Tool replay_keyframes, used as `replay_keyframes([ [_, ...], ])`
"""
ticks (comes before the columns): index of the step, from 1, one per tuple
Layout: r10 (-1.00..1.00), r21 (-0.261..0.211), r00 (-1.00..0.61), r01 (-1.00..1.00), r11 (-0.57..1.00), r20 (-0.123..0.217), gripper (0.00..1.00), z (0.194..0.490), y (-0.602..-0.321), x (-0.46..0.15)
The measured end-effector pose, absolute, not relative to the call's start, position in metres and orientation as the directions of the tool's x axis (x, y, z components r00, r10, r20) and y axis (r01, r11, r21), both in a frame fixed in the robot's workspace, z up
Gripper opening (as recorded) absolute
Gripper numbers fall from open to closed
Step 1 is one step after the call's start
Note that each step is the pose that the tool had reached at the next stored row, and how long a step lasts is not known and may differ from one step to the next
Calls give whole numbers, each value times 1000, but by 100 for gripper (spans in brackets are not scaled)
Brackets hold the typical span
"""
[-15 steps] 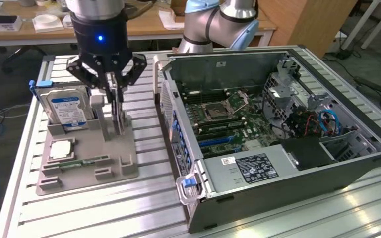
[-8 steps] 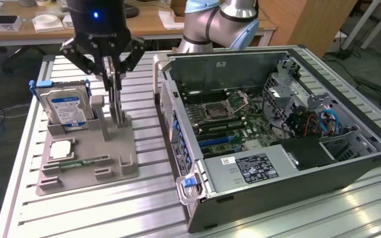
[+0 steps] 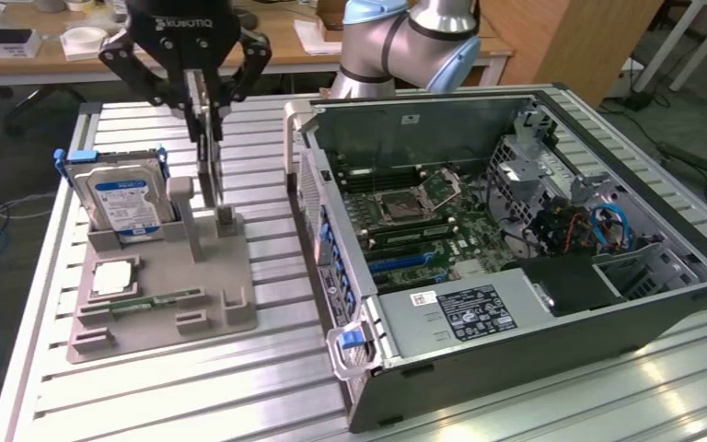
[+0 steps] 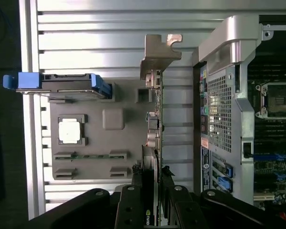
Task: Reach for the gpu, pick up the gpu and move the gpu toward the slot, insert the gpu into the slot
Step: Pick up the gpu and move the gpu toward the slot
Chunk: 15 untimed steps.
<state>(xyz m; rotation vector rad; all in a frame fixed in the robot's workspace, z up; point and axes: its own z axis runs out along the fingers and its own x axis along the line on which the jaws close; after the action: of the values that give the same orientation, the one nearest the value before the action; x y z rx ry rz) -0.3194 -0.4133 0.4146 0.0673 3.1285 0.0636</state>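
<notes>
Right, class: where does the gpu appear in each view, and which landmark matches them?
Exterior view: the gpu is held upright above the grey holder, toward the exterior view's left.
Wrist view: the gpu, edge-on, along the holder's side nearest the computer case.
Shared landmark: the hard drive.

White "ROBOTIQ" lettering across the black hand (image 3: 205, 103), small green-and-white logo mark on the gpu (image 4: 153, 157)

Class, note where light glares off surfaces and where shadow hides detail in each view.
Exterior view: glare streaks the table at the exterior view's right; the computer case is shadowed inside. Wrist view: table slats wash out white, the case handle gleams, the fingers look dark.
</notes>
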Motion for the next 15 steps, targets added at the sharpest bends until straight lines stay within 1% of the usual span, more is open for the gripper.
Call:
replay_keyframes([
  [15, 44, 42, -999, 44, 998, -11, 26, 417, -413, -270],
])
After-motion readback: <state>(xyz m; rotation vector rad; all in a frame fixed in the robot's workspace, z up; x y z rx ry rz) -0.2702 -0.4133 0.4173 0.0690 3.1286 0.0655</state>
